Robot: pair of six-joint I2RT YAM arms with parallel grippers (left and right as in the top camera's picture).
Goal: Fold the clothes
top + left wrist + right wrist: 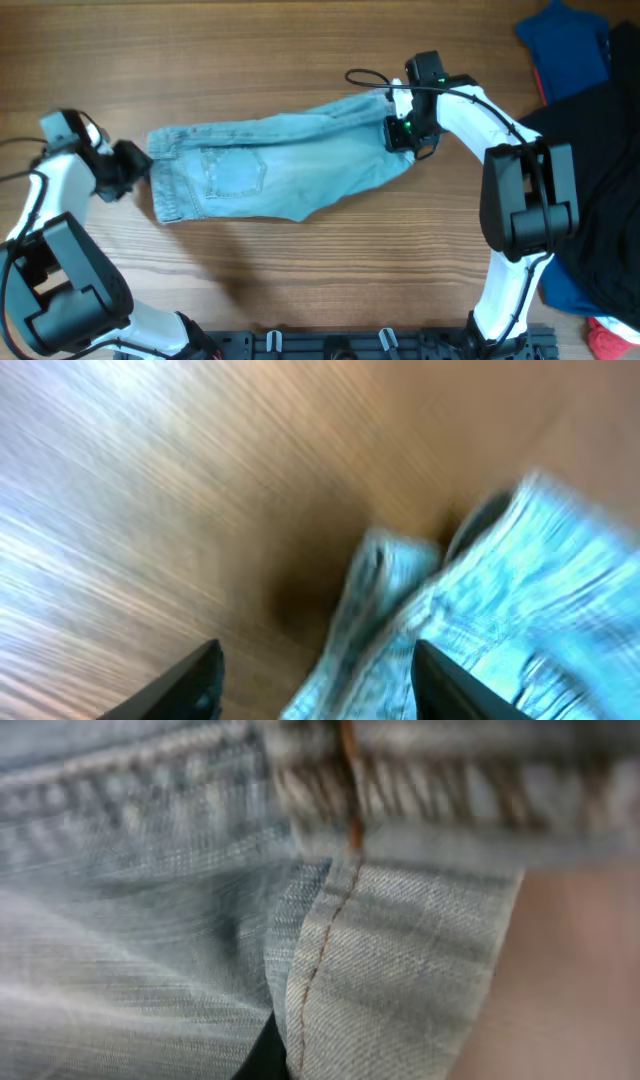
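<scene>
Judging progress, I see the denim shorts (pixel 270 165) lying mid-frame on the table (pixel 300 270), seemingly doubled leg over leg. My right pincer (pixel 398 133) is clamped on their right end, my left pincer (pixel 140 166) stands open beside their left edge; the crosswise fold looks left to do.

Brown wood table (pixel 300 280), with long lines in the grain. At the top right corner, a dark blue cloth (pixel 570 45), bunched up. Just below it, a big black cloth (pixel 600 170) along the right edge, partly over the blue. Low down, more blue poking out from under the black. In the bottom right corner, a small red thing (pixel 608 343), cut off by the edge. Along the bottom edge, a black bar (pixel 330 343).
</scene>
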